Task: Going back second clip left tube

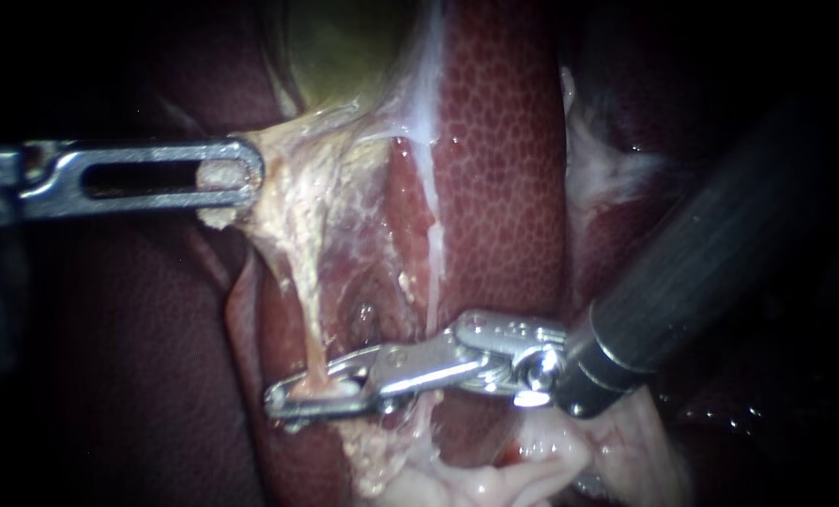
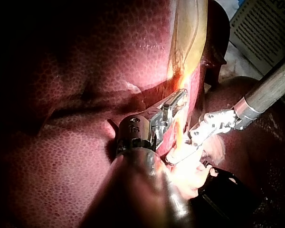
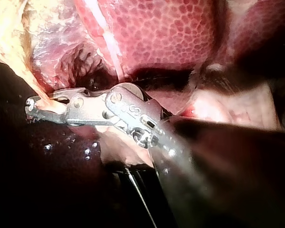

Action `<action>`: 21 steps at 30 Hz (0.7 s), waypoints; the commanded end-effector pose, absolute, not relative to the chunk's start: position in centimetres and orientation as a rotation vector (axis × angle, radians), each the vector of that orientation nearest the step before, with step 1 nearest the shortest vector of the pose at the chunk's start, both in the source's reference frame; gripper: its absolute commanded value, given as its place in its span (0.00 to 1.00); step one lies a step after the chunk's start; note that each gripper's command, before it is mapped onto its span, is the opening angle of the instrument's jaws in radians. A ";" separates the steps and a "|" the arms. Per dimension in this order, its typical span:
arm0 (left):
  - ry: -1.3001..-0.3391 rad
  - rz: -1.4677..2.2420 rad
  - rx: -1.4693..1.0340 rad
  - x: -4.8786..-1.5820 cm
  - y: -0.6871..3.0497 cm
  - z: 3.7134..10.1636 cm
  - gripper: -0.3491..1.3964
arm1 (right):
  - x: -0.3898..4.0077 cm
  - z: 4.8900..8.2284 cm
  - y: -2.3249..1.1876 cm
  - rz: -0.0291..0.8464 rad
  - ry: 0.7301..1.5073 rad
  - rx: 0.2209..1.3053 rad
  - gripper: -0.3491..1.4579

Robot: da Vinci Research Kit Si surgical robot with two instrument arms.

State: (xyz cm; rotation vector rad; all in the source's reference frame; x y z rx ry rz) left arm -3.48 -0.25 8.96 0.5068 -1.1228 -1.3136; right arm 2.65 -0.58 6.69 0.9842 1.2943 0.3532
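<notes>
From the left, my left instrument [image 1: 227, 178] has its slotted jaws shut on pale gallbladder tissue [image 1: 288, 188] and holds it stretched sideways. From that tissue the thin, pale left tube [image 1: 312, 324] runs down into the jaws of my right instrument [image 1: 312, 394], whose shaft enters from the upper right. Those jaws lie on both sides of the tube and meet at their tips. The right wrist view shows the same grip [image 3: 40, 107]. No clip is visible on the tube. In the left wrist view my left instrument [image 2: 173, 107] lies just beside the right one [image 2: 183, 153].
The greenish gallbladder [image 1: 344, 47] sits above, with mottled red liver [image 1: 504, 169] to its right. A white strand, the right tube [image 1: 432, 253], runs beside the left tube. Pale fatty tissue [image 1: 495, 474] lies under the right instrument's wrist. Printed paper [image 2: 266, 28] lies beyond the liver.
</notes>
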 end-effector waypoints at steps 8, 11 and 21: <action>-1.123 -1.313 0.507 -3.48 -0.25 8.97 0.00 | 2.66 6.69 -0.58 0.354 1.289 0.989 0.00; -1.123 -1.313 0.507 -3.48 -0.25 8.97 0.00 | 2.69 6.68 -0.57 0.354 1.290 0.989 0.14; -1.123 -1.313 0.507 -3.47 -0.25 8.97 0.00 | 2.80 6.58 -0.47 0.383 1.343 0.853 0.52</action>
